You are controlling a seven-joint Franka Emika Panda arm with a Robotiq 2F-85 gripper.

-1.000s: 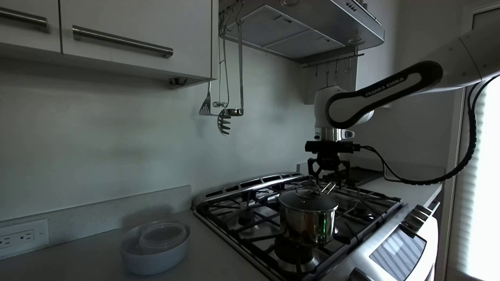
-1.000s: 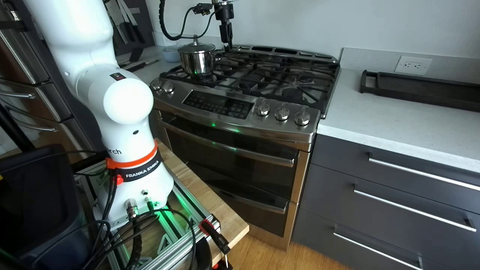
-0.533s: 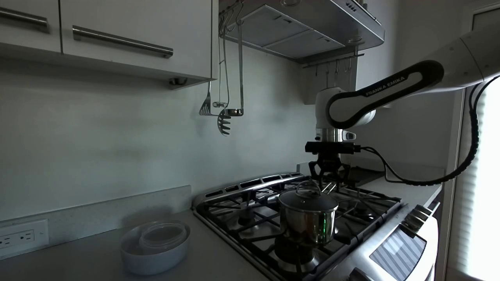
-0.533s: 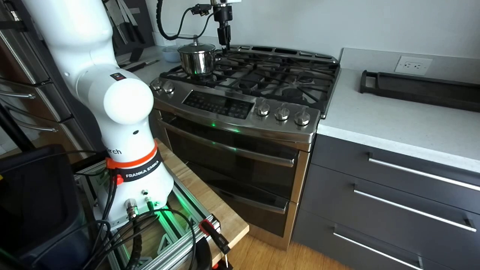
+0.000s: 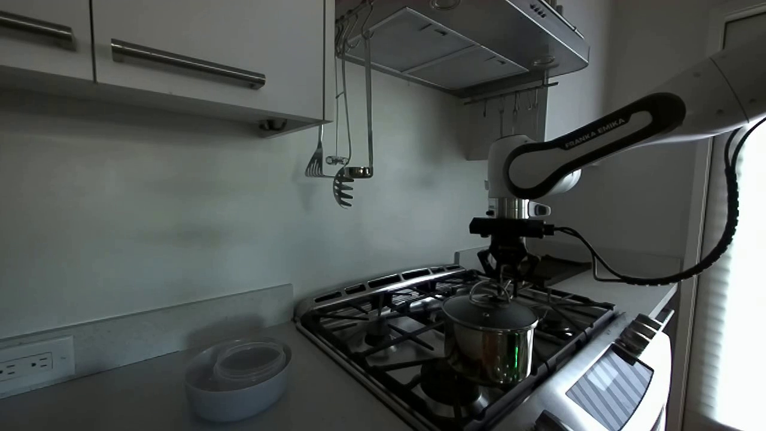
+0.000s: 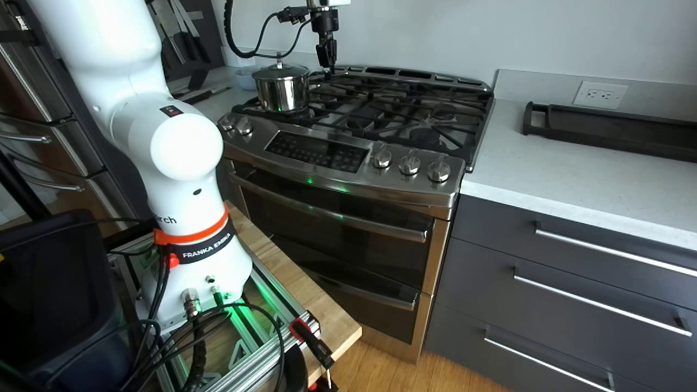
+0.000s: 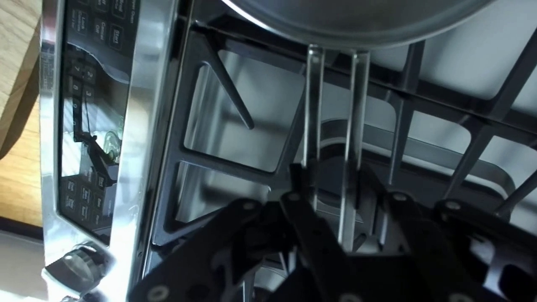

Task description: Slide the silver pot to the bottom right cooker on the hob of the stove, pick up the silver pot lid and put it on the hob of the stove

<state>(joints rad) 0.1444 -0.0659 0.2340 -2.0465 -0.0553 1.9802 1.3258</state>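
Note:
The silver pot (image 5: 492, 353) stands at the front left of the hob of the stove (image 6: 375, 100), as an exterior view faces it. On top of it rests the silver pot lid (image 5: 491, 314), with an upright loop grip. In the wrist view the pot's long two-bar handle (image 7: 312, 105) runs down between my fingers, and my gripper (image 7: 329, 172) is shut on it from both sides. The black gripper (image 6: 329, 68) hangs just beside the pot in an exterior view. The bottom right cooker (image 6: 425, 135) lies under its black grate with no pot on it.
A white bowl holding clear containers (image 5: 236, 383) sits on the counter near the pot. Steel utensils (image 5: 359, 172) hang from the range hood (image 5: 467, 48) above. Control knobs (image 6: 409, 164) line the stove's front; a black tray (image 6: 610, 130) lies on the far counter.
The jaws have closed in on the handle. Pot and lid have shifted slightly, rightward in an exterior view and leftward in an exterior view facing the stove. The arm has moved only a little.

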